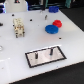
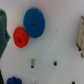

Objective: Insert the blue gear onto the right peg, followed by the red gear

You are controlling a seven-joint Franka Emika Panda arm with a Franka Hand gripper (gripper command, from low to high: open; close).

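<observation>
In the exterior view the blue gear lies flat on the white table, toward the far right. The smaller red gear touches its far right side. The wrist view looks down on the same pair, the blue gear and the red gear side by side. Nearer the front lies the black-bordered white plate. The right peg and its left twin stand on it, both bare. Both views show my gripper's fingers. The plate is outside the wrist view.
A beige blocky object stands at the exterior view's left and shows at the wrist picture's edge. Small dark holes dot the tabletop. A dark green shape and a blue item sit at the wrist picture's border.
</observation>
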